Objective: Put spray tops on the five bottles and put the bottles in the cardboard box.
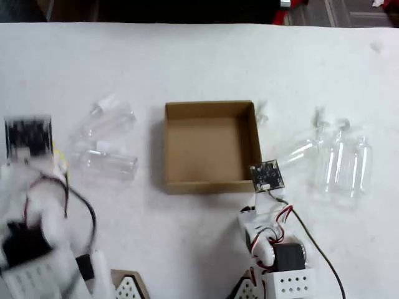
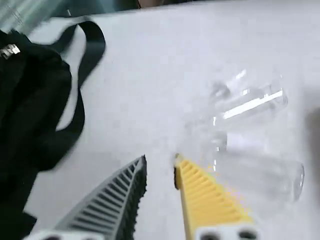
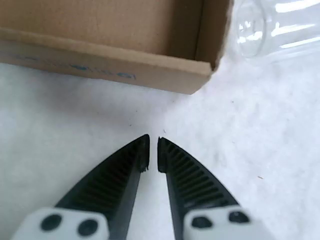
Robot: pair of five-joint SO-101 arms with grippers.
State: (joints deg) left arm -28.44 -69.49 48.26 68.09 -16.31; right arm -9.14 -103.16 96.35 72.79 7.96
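Right jaws near cardboard box edge

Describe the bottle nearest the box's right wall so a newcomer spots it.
Start at the cardboard box in the middle and look just past its right wall. Three clear bottles lie there; yours is the slanted bottle, while its two neighbours lie parallel.

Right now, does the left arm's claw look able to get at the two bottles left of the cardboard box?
Probably yes. The left claw hangs close beside the nearer bottle with nothing between them; the farther bottle lies just past it on the table.
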